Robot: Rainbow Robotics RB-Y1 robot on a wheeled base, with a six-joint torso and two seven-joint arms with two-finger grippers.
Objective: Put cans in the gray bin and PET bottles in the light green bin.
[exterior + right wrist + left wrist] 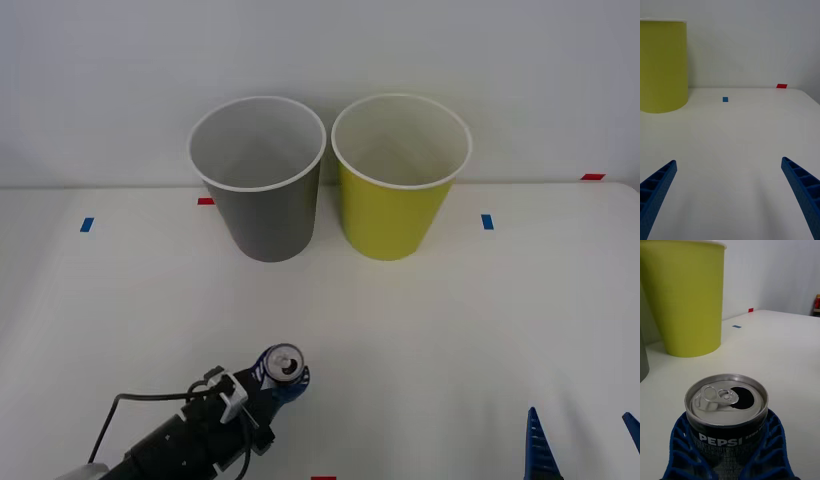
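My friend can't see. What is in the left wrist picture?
A black Pepsi can, already opened, stands upright, hugged by the left gripper and its blue fingers. Behind it on the white table stands the light green bin, with the gray bin's edge beside it.

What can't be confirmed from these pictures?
- Bin bottoms: in the front view the rims of the gray bin and green bin hide their floors.
- Can base: the left gripper wraps it, so table contact is unclear.
- Right gripper: open, its body cut off by the edge.
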